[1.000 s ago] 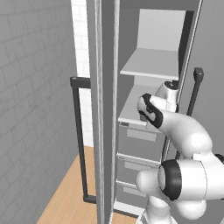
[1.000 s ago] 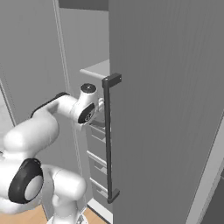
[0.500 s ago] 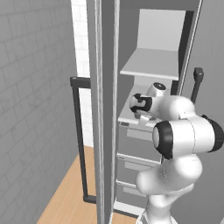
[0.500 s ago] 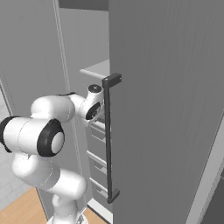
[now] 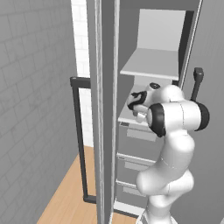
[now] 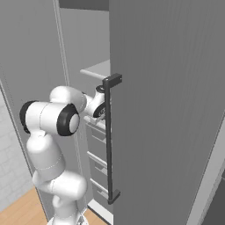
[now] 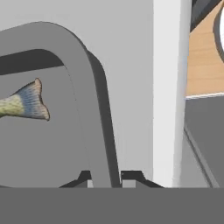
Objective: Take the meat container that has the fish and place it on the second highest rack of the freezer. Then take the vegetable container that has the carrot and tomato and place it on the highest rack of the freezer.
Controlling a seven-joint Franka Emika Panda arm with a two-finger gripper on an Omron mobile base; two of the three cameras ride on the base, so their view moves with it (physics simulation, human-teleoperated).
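Claw (image 7: 105,178) pinches the rim of the meat container (image 7: 52,144), fish (image 7: 24,103) inside, tray stretching away left of the fingers (hand view), over the second-highest freezer rack (image 5: 127,117).

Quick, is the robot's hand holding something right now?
gripper: shut on the rim of the meat container, with the fish inside.

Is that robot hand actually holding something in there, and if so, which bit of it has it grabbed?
Yes. The gripper is clamped on the meat container, pinching its raised side wall near a rounded corner, with the fish lying inside.
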